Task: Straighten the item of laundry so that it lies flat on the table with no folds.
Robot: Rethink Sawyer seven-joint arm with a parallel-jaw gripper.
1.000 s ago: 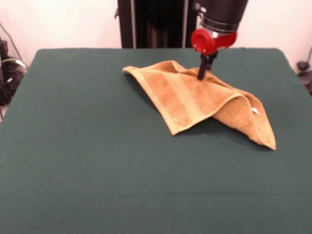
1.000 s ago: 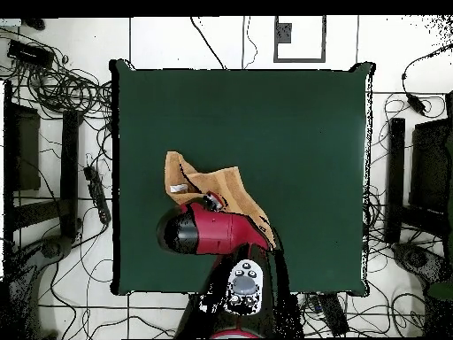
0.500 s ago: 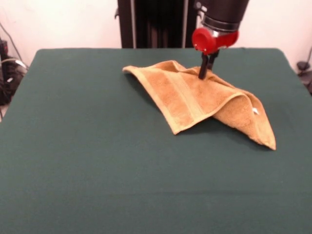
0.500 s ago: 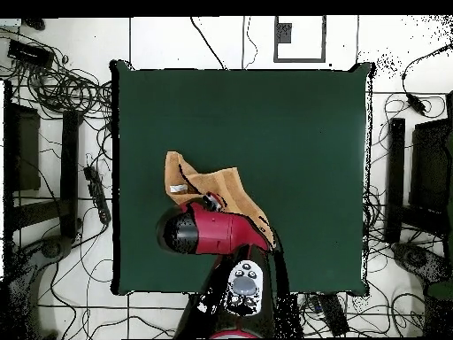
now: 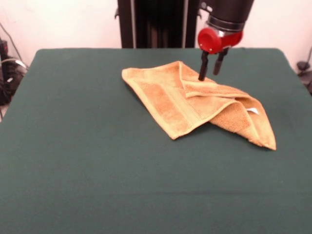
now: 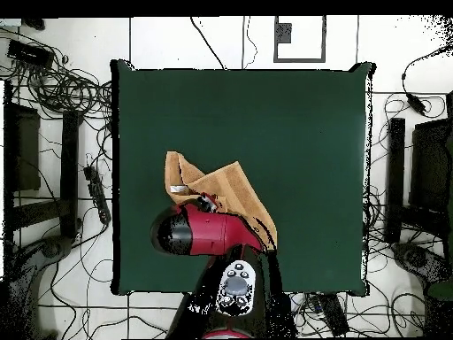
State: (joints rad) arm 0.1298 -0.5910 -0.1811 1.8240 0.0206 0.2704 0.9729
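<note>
The item of laundry [image 5: 178,100] is an orange-tan towel lying folded over itself on the right far part of the table [image 5: 97,170]. One flap with a paler band is doubled across the middle. A small white tag [image 5: 251,110] shows near its right corner. My gripper [image 5: 209,75] hangs just above the towel's far edge, open, with its two black fingers apart and nothing between them. In the overhead view the red arm [image 6: 208,232] covers the gripper and the near part of the towel [image 6: 226,186], which lies on the left of the table [image 6: 292,133].
Dark green cloth stretches wide in front of and to the left of the towel. Cables [image 6: 53,88] and black stands [image 6: 394,177] lie on the floor around the table.
The gripper has opened and let go of the towel's edge, shifting slightly right. The lifted fold has dropped and the towel lies lower.
</note>
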